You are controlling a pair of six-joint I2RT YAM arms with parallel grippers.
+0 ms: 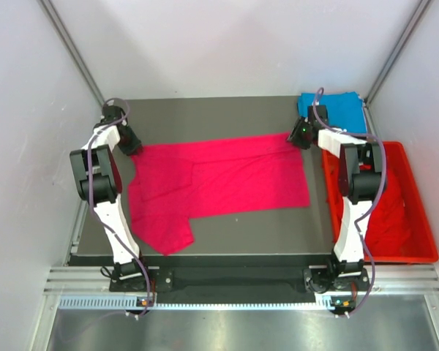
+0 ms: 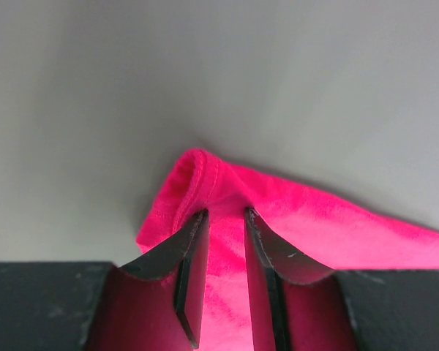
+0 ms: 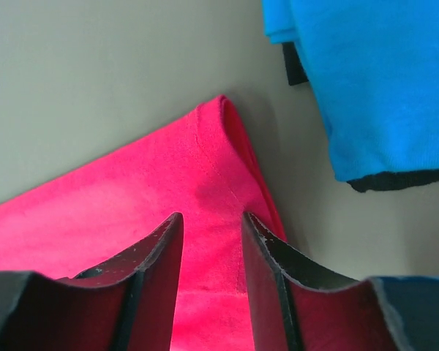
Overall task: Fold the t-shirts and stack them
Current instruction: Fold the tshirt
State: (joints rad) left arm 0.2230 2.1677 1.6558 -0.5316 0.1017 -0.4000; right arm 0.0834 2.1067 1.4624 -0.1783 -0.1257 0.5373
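Note:
The bright pink t-shirt [image 1: 219, 179] lies spread flat across the dark table, with a sleeve reaching toward the front left. My left gripper [image 1: 129, 142] is at its far left corner; in the left wrist view the jaws [image 2: 225, 212] stand narrowly apart over the hemmed corner [image 2: 194, 172]. My right gripper [image 1: 301, 135] is at the far right corner; its jaws [image 3: 212, 216] stand apart above the flat pink cloth [image 3: 132, 197]. A folded sky blue t-shirt [image 1: 336, 110] lies at the back right and also shows in the right wrist view [image 3: 373, 80].
A rigid red plastic crate [image 1: 395, 259] stands off the table's right side, with red t-shirts [image 1: 384, 219] inside. White walls close in on both sides and the back. The table's front edge [image 1: 205, 256] runs just beyond the arm bases.

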